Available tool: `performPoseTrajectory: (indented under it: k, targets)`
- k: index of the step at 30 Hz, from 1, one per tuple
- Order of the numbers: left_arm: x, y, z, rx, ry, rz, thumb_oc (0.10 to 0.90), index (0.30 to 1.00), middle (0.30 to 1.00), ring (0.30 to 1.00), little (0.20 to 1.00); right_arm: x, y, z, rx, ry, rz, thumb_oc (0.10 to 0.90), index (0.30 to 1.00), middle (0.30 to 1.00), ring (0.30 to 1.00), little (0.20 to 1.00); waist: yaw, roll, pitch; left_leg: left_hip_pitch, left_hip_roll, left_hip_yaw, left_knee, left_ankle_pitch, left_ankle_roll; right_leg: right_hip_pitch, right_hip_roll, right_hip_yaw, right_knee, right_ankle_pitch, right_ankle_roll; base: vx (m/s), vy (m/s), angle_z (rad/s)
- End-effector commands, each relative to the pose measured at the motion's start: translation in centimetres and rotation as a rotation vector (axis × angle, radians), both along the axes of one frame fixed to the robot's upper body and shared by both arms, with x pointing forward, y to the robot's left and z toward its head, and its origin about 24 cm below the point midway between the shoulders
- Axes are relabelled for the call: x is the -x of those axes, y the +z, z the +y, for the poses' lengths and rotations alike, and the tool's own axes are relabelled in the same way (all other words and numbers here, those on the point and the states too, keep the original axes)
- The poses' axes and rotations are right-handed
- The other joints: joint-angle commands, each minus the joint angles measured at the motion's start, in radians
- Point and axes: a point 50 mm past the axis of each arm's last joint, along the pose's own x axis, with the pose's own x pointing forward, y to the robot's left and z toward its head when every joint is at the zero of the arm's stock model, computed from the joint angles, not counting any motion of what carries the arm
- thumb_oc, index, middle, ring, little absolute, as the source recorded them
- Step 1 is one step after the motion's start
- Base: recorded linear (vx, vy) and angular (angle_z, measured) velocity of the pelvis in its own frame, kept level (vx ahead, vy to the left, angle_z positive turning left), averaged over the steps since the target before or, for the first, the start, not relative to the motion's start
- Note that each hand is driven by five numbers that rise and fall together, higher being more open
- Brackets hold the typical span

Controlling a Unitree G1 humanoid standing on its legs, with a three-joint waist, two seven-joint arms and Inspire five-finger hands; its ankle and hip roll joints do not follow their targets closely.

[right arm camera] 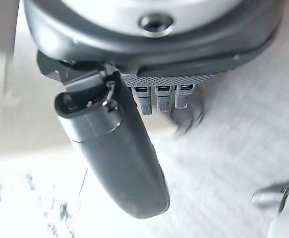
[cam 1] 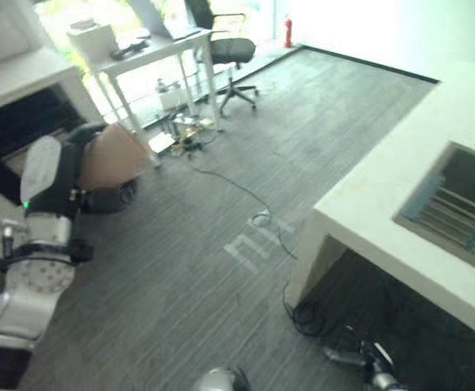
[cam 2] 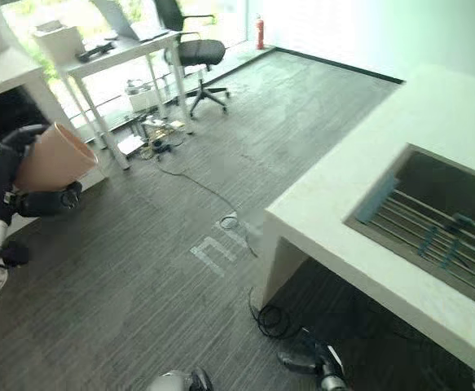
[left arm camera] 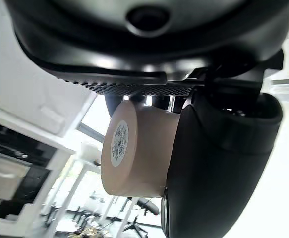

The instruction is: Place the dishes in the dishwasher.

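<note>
right hand: low by the floor, thumb out, fingers straight, holding nothing
left hand: raised at left, curled round a tan cup
cup: off the worktop, well apart from the rack
worktop: white, at right, recessed dish rack with blue tines
far: white desk, black office chair, red extinguisher

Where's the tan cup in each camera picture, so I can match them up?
Left eye view: the tan cup sits at left centre, held in the left hand.
Right eye view: at the left edge, above centre.
Left wrist view: centre, bottom with its round sticker facing the camera.
Right wrist view: not in it.
Shared landmark: the black office chair, far beyond the cup in both eye views.
</note>
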Motion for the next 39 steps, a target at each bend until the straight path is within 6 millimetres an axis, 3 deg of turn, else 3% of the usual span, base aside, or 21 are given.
performPoseTrajectory:
  k: [1, 3, 5, 6, 7, 9, 11, 12, 15, 19, 22, 25, 26, 27, 28, 29, 32, 34, 35, 36, 39]
  targets:
    - [0.1, 5.8, -0.4, -0.053, -0.065, -0.295, 0.4, 0.3, 0.3, 0.3, 0.3, 0.1, 1.4, -2.6, 0.04, -0.049, -0.065, 0.8, 0.9, 0.9, 0.9, 0.9, -0.034, 0.073, -0.044, 0.033, 0.022, -0.205, -0.121, 0.031, -0.142, 0.012, 0.118, -0.025, 0.076, -0.199, 0.069, 0.1, 0.491, 0.48]
    - [0.1, 5.3, -0.6, -0.046, -0.096, -0.289, 0.4, 0.3, 0.3, 0.3, 0.3, -0.2, 1.4, -2.3, 0.028, -0.068, -0.077, 0.8, 0.9, 0.9, 0.9, 0.9, -0.029, 0.078, -0.044, 0.041, -0.017, -0.246, -0.121, 0.001, -0.109, 0.039, 0.112, -0.015, 0.086, -0.12, 0.096, 0.07, 0.37, 0.68]
    - [-0.3, 4.8, -1.0, -0.043, -0.136, -0.288, 0.4, 0.3, 0.3, 0.3, 0.3, -0.4, 1.4, -2.0, 0.027, -0.075, -0.081, 0.8, 0.9, 0.9, 0.9, 0.9, -0.038, 0.08, -0.032, 0.055, -0.059, -0.275, -0.121, -0.025, -0.068, -0.01, 0.055, 0.024, 0.256, -0.078, 0.118, 0.02, 0.409, 0.83]
    - [-0.6, 4.8, -1.6, -0.044, -0.174, -0.288, 0.4, 0.3, 0.3, 0.3, 0.3, -0.3, 1.4, -2.0, 0.02, -0.094, -0.081, 0.8, 0.9, 0.9, 0.9, 0.9, -0.046, 0.082, -0.024, 0.061, -0.08, -0.297, -0.121, -0.037, -0.045, -0.059, 0.03, 0.071, 0.406, -0.056, 0.125, -0.01, 0.379, 0.81]
    - [-0.9, 4.7, -2.1, -0.044, -0.198, -0.286, 0.4, 0.3, 0.3, 0.3, 0.3, -0.2, 1.3, -2.1, 0.016, -0.1, -0.08, 0.8, 0.9, 0.9, 0.9, 0.9, -0.057, 0.079, -0.019, 0.064, -0.093, -0.321, -0.121, -0.046, -0.034, -0.112, 0.037, 0.123, 0.486, -0.054, 0.124, -0.01, 0.215, 0.98]
    - [-1.5, 4.4, -3.1, -0.04, -0.236, -0.281, 0.4, 0.3, 0.3, 0.3, 0.3, -0.2, 1.3, -2.1, 0.012, -0.1, -0.077, 0.8, 0.9, 0.9, 0.9, 0.9, -0.08, 0.069, -0.01, 0.068, -0.115, -0.364, -0.121, -0.057, -0.023, -0.195, 0.118, 0.202, 0.51, -0.085, 0.107, 0.04, 0.04, 1.23]
    - [-1.7, 4.3, -3.4, -0.037, -0.245, -0.279, 0.4, 0.3, 0.3, 0.3, 0.3, -0.3, 1.3, -2.0, 0.012, -0.094, -0.076, 0.8, 0.9, 0.9, 0.9, 0.9, -0.085, 0.065, -0.007, 0.07, -0.12, -0.377, -0.121, -0.059, -0.022, -0.21, 0.141, 0.215, 0.494, -0.092, 0.101, 0.03, -0.055, 1.55]
    - [-2.2, 4.2, -4.4, -0.043, -0.266, -0.278, 0.4, 0.3, 0.3, 0.3, 0.3, -1.0, 1.4, -1.8, 0.006, -0.064, -0.076, 0.8, 0.9, 0.9, 0.9, 0.9, -0.103, 0.059, 0.008, 0.061, -0.119, -0.414, -0.121, -0.045, -0.027, -0.257, 0.219, 0.222, 0.355, -0.067, 0.074, 0.03, -0.138, 1.52]
    - [-2.5, 4.2, -4.8, -0.053, -0.276, -0.269, 0.4, 0.3, 0.3, 0.3, 0.3, -1.0, 1.1, -2.3, -0.014, -0.063, -0.052, 0.8, 0.9, 0.9, 0.9, 0.9, -0.129, 0.039, 0.022, 0.078, -0.14, -0.457, -0.121, -0.062, -0.044, -0.255, 0.309, 0.261, 0.103, -0.044, 0.072, 0.17, -0.183, 0.42]
    - [-2.4, 4.3, -4.7, -0.072, -0.283, -0.251, 0.4, 0.3, 0.3, 0.3, 0.3, -0.8, 0.6, -2.2, -0.022, -0.046, -0.019, 0.8, 0.9, 0.9, 0.9, 0.9, -0.148, 0.016, 0.021, 0.101, -0.175, -0.459, -0.121, -0.107, -0.034, -0.353, 0.285, 0.281, 0.076, 0.005, 0.09, 0.23, -0.155, 0.82]
    - [-2.5, 4.1, -5.0, -0.086, -0.299, -0.221, 0.4, 0.3, 0.3, 0.3, 0.3, -0.4, 0.2, -2.6, -0.029, -0.082, 0.011, 0.8, 0.9, 0.9, 0.9, 0.9, -0.132, 0.015, 0.001, 0.137, -0.161, -0.431, -0.121, -0.096, -0.056, -0.306, 0.298, 0.26, 0.076, -0.09, 0.057, 0.33, -0.232, -0.09]
    - [-2.7, 4.1, -5.1, -0.096, -0.294, -0.209, 0.4, 0.3, 0.3, 0.3, 0.3, -1.0, 0.7, -3.2, -0.003, -0.051, -0.014, 0.8, 0.9, 0.9, 0.9, 0.9, -0.121, 0.004, -0.009, 0.166, -0.173, -0.399, -0.121, -0.067, -0.075, -0.266, 0.288, 0.261, 0.076, -0.136, 0.027, 0.35, -0.187, -0.07]
    - [-2.8, 4.3, -5.1, -0.099, -0.297, -0.2, 0.4, 0.3, 0.3, 0.3, 0.3, -1.6, 1.2, -3.8, 0.004, -0.062, -0.036, 0.8, 0.9, 0.9, 0.9, 0.9, -0.112, -0.016, -0.004, 0.185, -0.181, -0.377, -0.116, -0.01, -0.094, -0.248, 0.27, 0.27, 0.076, -0.154, 0.007, 0.23, -0.171, -0.05]
    - [-2.8, 4.3, -5.1, -0.105, -0.299, -0.196, 0.4, 0.3, 0.3, 0.3, 0.3, -1.9, 1.4, -4.1, 0.011, -0.058, -0.044, 0.8, 0.9, 0.9, 0.9, 0.9, -0.109, -0.018, 0.002, 0.157, -0.172, -0.378, -0.046, 0.016, -0.109, -0.239, 0.271, 0.275, 0.076, -0.163, -0.006, 0.25, -0.219, 0.0]
    - [-2.7, 4.1, -4.8, -0.12, -0.302, -0.176, 0.4, 0.3, 0.3, 0.3, 0.3, -1.8, 1.6, -4.8, 0.028, -0.053, -0.052, 0.8, 0.9, 0.9, 0.9, 0.9, -0.1, -0.023, 0.015, 0.07, -0.175, -0.395, 0.157, 0.038, -0.126, -0.222, 0.276, 0.292, 0.076, -0.179, -0.028, 0.26, -0.178, -0.08]
    - [-2.7, 4.1, -4.7, -0.126, -0.308, -0.154, 0.4, 0.3, 0.3, 0.3, 0.3, -1.5, 1.7, -5.5, 0.039, -0.072, -0.053, 0.8, 0.9, 0.9, 0.9, 0.9, -0.093, -0.022, 0.02, 0.013, -0.159, -0.386, 0.195, 0.044, -0.127, -0.209, 0.278, 0.288, 0.076, -0.189, -0.035, 0.25, -0.126, 0.24]
    - [-2.7, 4.0, -4.7, -0.133, -0.307, -0.136, 0.4, 0.3, 0.3, 0.3, 0.3, -1.1, 1.7, -6.3, 0.049, -0.092, -0.054, 0.8, 0.9, 0.9, 0.9, 0.9, -0.082, -0.012, 0.027, 0.017, -0.181, -0.39, 0.063, 0.04, -0.115, -0.193, 0.294, 0.298, 0.076, -0.204, -0.031, 0.24, 0.057, 0.55]
    - [-2.5, 3.8, -4.7, -0.132, -0.3, -0.127, 0.4, 0.3, 0.3, 0.3, 0.3, -1.3, 1.8, -6.5, 0.066, -0.081, -0.046, 0.8, 0.9, 0.9, 0.9, 0.9, -0.069, 0.001, 0.031, -0.008, -0.192, -0.39, -0.107, 0.089, -0.121, -0.182, 0.317, 0.321, 0.076, -0.225, -0.025, 0.39, 0.193, -0.52]
    - [-2.3, 3.5, -4.8, -0.119, -0.293, -0.124, 0.4, 0.3, 0.3, 0.3, 0.3, -1.2, 1.7, -6.4, 0.078, -0.075, -0.033, 0.8, 0.9, 0.9, 0.9, 0.9, -0.054, 0.032, 0.044, -0.102, -0.162, -0.373, -0.121, 0.131, -0.137, -0.151, 0.355, 0.331, 0.076, -0.251, -0.025, 0.44, 0.213, -0.41]
    - [-2.2, 3.4, -4.8, -0.114, -0.293, -0.124, 0.4, 0.3, 0.3, 0.3, 0.3, -1.0, 1.6, -6.4, 0.082, -0.074, -0.026, 0.8, 0.9, 0.9, 0.9, 0.9, -0.053, 0.041, 0.046, -0.136, -0.142, -0.342, -0.121, 0.153, -0.141, -0.139, 0.366, 0.323, 0.076, -0.26, -0.027, 0.51, 0.19, -0.64]
    - [-2.0, 2.7, -5.0, -0.111, -0.289, -0.13, 0.4, 0.3, 0.3, 0.3, 0.3, -0.3, 1.3, -6.1, 0.098, -0.054, -0.006, 0.8, 0.9, 0.9, 0.9, 0.9, -0.066, 0.044, 0.041, -0.159, -0.111, -0.254, -0.121, 0.158, -0.148, -0.111, 0.371, 0.301, 0.076, -0.289, -0.028, 0.32, 0.13, -0.45]
